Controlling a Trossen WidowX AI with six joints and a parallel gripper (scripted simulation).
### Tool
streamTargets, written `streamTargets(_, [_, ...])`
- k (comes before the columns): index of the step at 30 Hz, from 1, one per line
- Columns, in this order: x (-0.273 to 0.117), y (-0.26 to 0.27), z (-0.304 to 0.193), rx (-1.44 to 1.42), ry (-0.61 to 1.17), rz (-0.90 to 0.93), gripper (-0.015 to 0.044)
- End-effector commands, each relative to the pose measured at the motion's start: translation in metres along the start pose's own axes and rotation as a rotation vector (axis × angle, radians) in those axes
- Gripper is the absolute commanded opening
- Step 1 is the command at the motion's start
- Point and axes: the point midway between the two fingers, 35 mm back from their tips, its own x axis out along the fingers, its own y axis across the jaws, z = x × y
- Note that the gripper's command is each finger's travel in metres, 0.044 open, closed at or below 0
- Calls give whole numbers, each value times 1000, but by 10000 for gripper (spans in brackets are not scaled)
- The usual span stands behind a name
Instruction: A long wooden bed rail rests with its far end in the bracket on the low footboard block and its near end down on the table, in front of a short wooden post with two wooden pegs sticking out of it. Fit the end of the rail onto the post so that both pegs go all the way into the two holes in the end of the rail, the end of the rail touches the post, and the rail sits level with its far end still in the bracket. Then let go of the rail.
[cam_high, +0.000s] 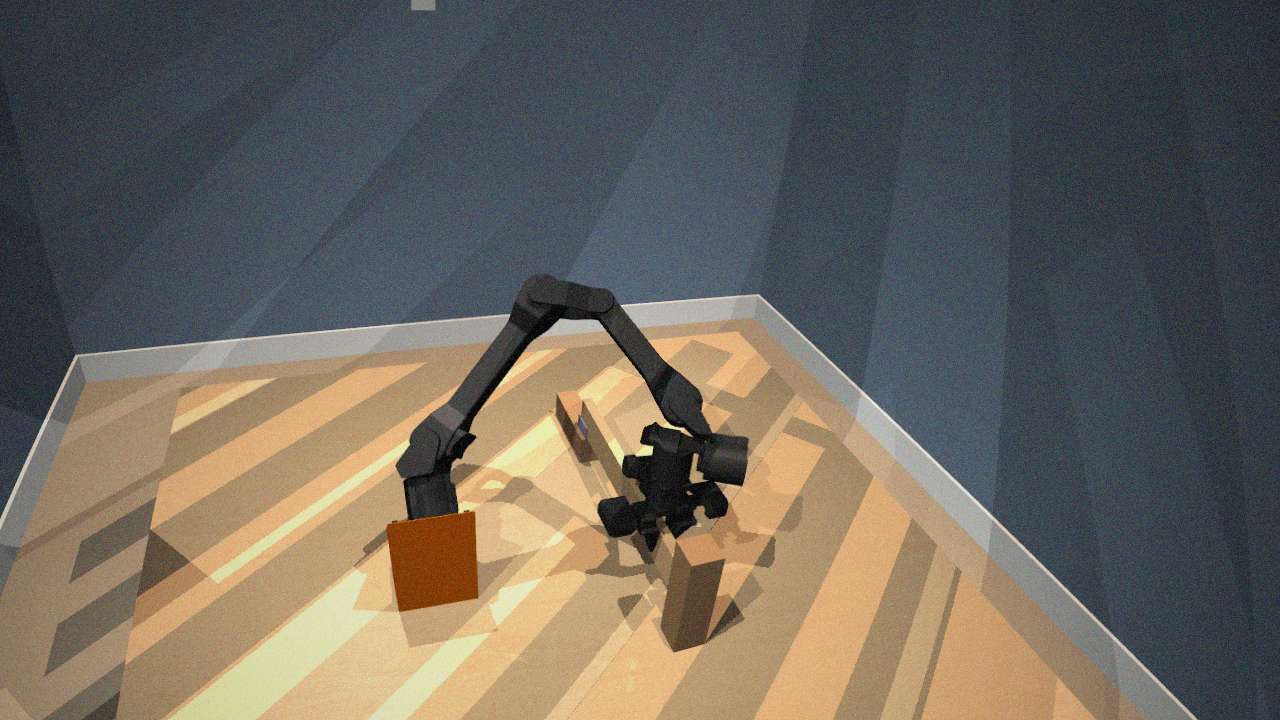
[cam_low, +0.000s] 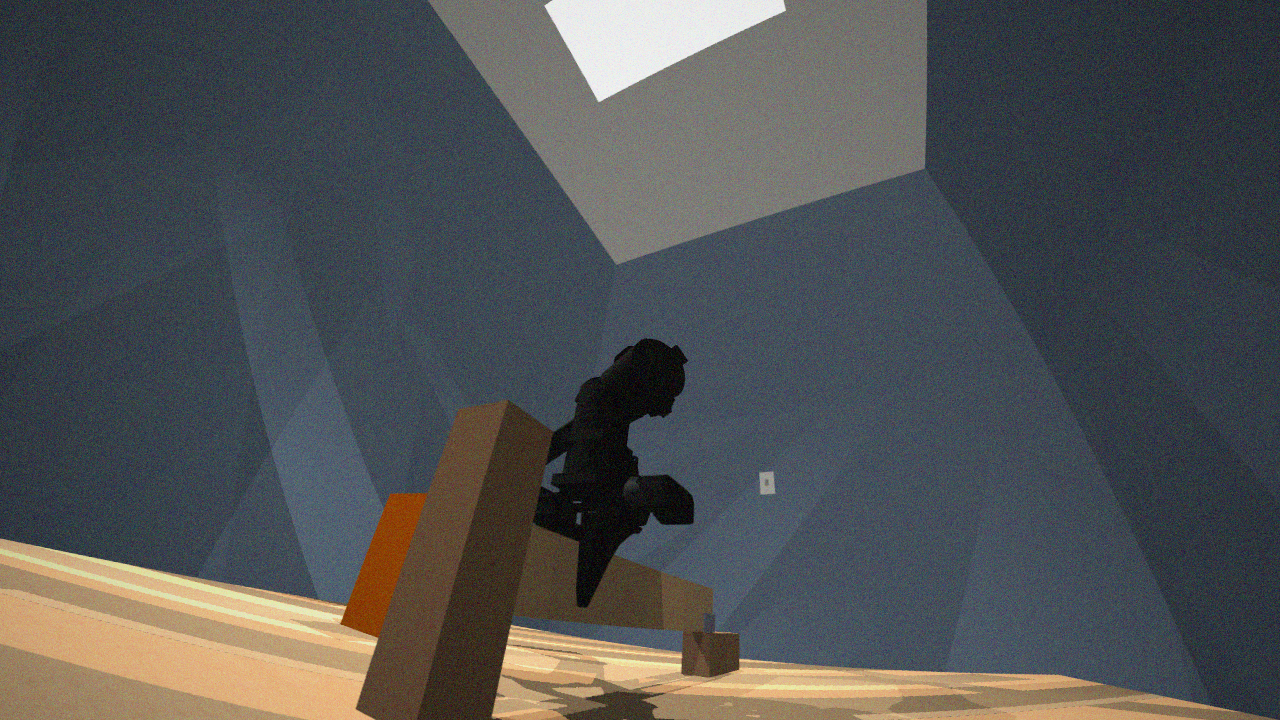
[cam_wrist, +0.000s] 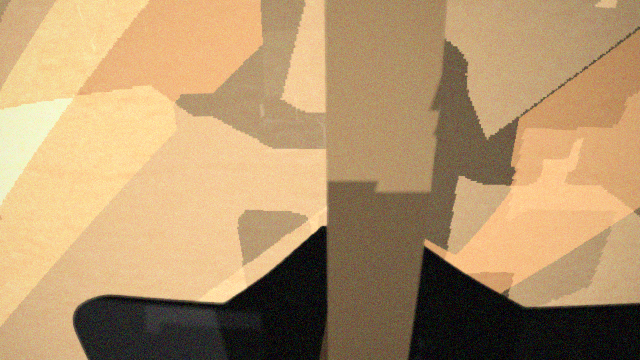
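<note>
The gripper (cam_high: 663, 540) (cam_low: 580, 592) (cam_wrist: 375, 245) is shut on the long wooden rail (cam_high: 603, 445) (cam_low: 635, 595) (cam_wrist: 382, 100), close to its near end, with one finger on each side. The rail is raised off the table and looks roughly level. Its far end is at the bluish bracket (cam_high: 582, 425) (cam_low: 708, 623) on the low footboard block (cam_high: 570, 420) (cam_low: 700, 655). Its near end is at or very close to the upright wooden post (cam_high: 689, 600) (cam_low: 465, 555). The pegs, the holes and any small gap at the post are hidden.
An orange panel (cam_high: 434, 564) (cam_low: 384, 555) stands in front of the arm's base, left of the post in the top view. The arm (cam_high: 501, 367) arches from there over to the rail. Patchy light and shadow cover the table (cam_high: 295, 626).
</note>
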Motion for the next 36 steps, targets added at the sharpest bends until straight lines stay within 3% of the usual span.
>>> streamTargets(1, [-2,-1,-3,-2,0,-6,0])
streamTargets(7, [-2,-1,-4,-2,1,-6,0])
streamTargets(24, [0,0,-2,0,0,0,440])
streamTargets(30, [-2,0,0,0,0,0,440])
streamTargets(36, [-30,0,28,-1,0,-6,440])
